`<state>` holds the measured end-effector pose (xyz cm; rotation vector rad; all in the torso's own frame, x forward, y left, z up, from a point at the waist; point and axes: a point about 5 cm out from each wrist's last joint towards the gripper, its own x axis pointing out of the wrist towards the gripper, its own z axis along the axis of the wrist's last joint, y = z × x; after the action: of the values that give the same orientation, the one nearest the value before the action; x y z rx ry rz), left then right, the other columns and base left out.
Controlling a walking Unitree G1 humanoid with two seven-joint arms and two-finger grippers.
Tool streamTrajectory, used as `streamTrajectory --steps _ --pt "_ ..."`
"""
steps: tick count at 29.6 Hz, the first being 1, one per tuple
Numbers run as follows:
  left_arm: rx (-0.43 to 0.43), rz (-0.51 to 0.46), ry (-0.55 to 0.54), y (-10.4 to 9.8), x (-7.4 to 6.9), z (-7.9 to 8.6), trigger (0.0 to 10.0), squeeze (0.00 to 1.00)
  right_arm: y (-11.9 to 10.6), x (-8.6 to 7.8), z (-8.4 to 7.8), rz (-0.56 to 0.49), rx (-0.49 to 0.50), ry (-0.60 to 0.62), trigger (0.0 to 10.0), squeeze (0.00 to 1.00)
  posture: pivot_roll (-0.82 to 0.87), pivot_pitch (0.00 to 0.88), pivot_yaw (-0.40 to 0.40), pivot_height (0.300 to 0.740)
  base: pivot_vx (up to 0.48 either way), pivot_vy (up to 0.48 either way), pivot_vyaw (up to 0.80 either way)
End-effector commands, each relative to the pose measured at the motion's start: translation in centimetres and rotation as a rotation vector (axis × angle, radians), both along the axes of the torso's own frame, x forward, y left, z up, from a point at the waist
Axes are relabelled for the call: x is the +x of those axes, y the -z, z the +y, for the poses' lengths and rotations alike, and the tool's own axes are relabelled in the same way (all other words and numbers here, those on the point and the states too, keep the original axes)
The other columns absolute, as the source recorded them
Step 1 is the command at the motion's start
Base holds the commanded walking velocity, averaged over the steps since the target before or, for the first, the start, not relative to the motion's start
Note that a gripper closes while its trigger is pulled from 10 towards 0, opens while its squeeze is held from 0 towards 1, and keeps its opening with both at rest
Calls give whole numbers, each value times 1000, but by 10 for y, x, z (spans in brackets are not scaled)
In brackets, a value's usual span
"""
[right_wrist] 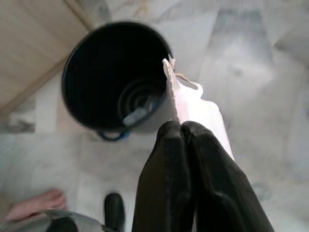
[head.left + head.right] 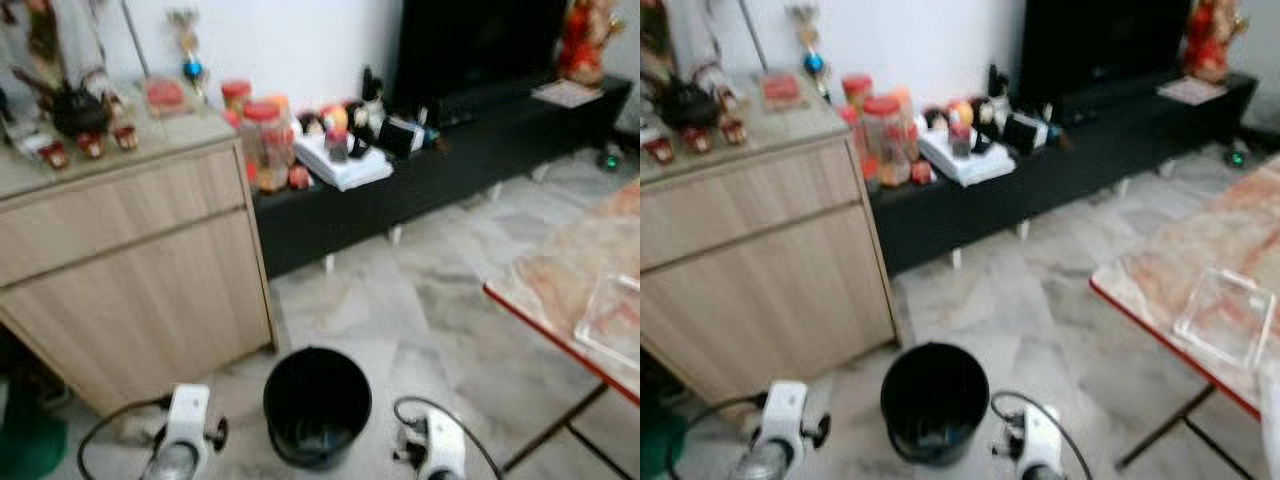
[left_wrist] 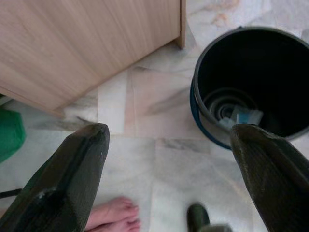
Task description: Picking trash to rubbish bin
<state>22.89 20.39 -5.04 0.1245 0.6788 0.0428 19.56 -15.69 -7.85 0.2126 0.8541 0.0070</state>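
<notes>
Right gripper [image 1: 182, 126] pinches white trash [image 1: 193, 104] beside bin [image 1: 77, 72] rim; left gripper [image 3: 169, 140] spread wide (nothing held).

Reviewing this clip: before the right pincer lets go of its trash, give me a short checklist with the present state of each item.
1. Right pincer grips the white plastic scrap: ok, its fingers are shut on it.
2. Black bin upright with its mouth open: ok.
3. Scrap over the bin's mouth: not ok; in the right wrist view it hangs at the rim, mostly over the marble floor.
4. Room left in the bin: ok, a few pieces lie at the bottom.
5. Left pincer away from the bin's mouth: ok, open over the floor beside it.
6. Person's bare foot away from the drop: ok, beside the bin, not under the scrap.
</notes>
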Motion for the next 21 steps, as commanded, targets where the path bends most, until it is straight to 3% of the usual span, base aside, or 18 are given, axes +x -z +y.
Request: streamTrajectory --steps 1,9,15,21 --pt "35 13 -7 0 -3 12 10000 0 -3 6 12 -13 21 -21 10000 0 13 23 4 740 398 0 0" --pt "34 13 -8 -1 -2 12 10000 0 -3 7 13 -15 18 -23 10000 0 13 21 3 740 398 0 0" --pt "35 6 8 -2 -1 12 10000 0 -9 17 16 -41 11 -54 10000 0 12 21 4 740 351 0 0" --pt "59 -30 167 -9 10 1 10000 0 -19 34 25 -82 8 -122 10000 0 25 26 -4 740 0 0 0"
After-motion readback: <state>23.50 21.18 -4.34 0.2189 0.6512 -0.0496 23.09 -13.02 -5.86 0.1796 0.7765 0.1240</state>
